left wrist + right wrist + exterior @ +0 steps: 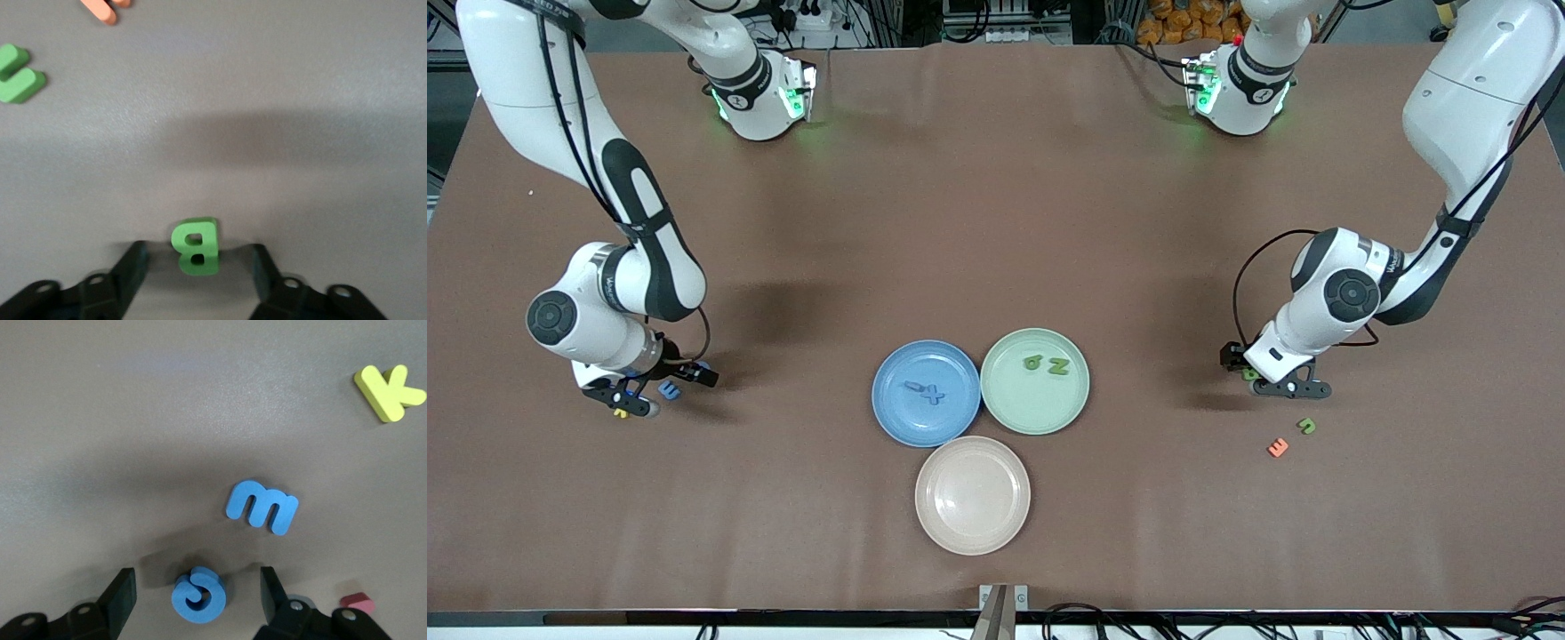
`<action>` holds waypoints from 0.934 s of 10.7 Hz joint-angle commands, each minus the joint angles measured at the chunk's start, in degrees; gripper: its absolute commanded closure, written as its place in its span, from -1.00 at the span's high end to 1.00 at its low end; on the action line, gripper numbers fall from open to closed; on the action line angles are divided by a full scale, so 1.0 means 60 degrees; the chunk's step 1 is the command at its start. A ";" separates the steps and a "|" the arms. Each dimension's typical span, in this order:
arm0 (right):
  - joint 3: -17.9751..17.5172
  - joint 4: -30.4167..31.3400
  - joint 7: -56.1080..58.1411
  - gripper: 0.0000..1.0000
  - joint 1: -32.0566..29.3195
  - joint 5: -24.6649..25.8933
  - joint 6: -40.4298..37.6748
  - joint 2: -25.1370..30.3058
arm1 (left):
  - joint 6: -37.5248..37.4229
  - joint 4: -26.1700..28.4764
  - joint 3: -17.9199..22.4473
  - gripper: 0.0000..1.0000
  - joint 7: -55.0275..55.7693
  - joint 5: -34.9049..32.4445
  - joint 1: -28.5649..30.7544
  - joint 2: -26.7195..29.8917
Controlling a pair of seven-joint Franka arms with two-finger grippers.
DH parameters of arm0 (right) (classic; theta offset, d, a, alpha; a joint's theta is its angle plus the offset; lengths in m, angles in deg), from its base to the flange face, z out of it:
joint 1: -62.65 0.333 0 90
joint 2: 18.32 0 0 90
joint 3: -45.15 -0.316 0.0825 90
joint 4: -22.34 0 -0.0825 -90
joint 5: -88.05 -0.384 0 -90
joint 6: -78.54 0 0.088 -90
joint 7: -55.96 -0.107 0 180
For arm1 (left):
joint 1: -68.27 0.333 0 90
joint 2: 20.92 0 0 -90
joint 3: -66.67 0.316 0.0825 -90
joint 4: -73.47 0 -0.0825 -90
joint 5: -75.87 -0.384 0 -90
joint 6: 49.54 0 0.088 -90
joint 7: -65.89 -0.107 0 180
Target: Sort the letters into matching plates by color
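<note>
Straddling a green letter B (195,246) right of the plates in the front view, our left gripper (197,268) stands wide open, gripping nothing; our right gripper (195,592), equally open and empty, brackets a blue curled letter (198,595) left of the plates in that view. We judge both picks are under way: next we close, lift and carry. A blue m (262,507) and a yellow K (387,391) lie close by. Mid-table, toward the camera-side edge, the blue plate (889,412) and green plate (1014,404) each hold two matching letters; the beige plate (972,533) is bare.
</note>
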 commanded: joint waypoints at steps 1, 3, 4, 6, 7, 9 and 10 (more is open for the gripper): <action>-0.0143 0.0325 -0.0154 0.47 -0.0149 0.0092 0.0207 0.0175 | 0.0063 -0.0035 0.0002 -1.00 0.0433 -0.0413 -0.0020 -0.0061; -0.0157 0.0529 -0.0124 0.29 -0.0134 0.0078 0.0353 0.0190 | 0.0063 -0.0035 0.0002 -1.00 0.0623 -0.0413 -0.0078 -0.0046; -0.0157 0.0719 -0.0110 0.22 -0.0134 0.0078 0.0557 0.0248 | 0.0063 -0.0050 0.0002 -1.00 0.0725 -0.0413 -0.0078 -0.0002; -0.0157 0.0881 -0.0066 0.13 -0.0134 0.0078 0.0574 0.0365 | 0.0033 -0.0268 -0.0056 -1.00 0.1163 -0.0413 -0.0151 0.0042; -0.0157 0.0897 -0.0051 0.02 -0.0134 0.0078 0.0574 0.0366 | -0.0025 -0.0415 -0.0071 -1.00 0.1513 -0.0369 -0.0398 0.0056; -0.0172 0.0897 -0.0007 -0.16 -0.0134 0.0092 0.0588 0.0366 | -0.0272 -0.0620 -0.0071 -1.00 0.2376 -0.0252 -0.0940 0.0086; -0.0172 0.0897 -0.0007 -0.29 -0.0120 0.0092 0.0588 0.0366 | -0.0608 -0.0853 -0.0085 -1.00 0.2860 -0.0237 -0.1247 0.0086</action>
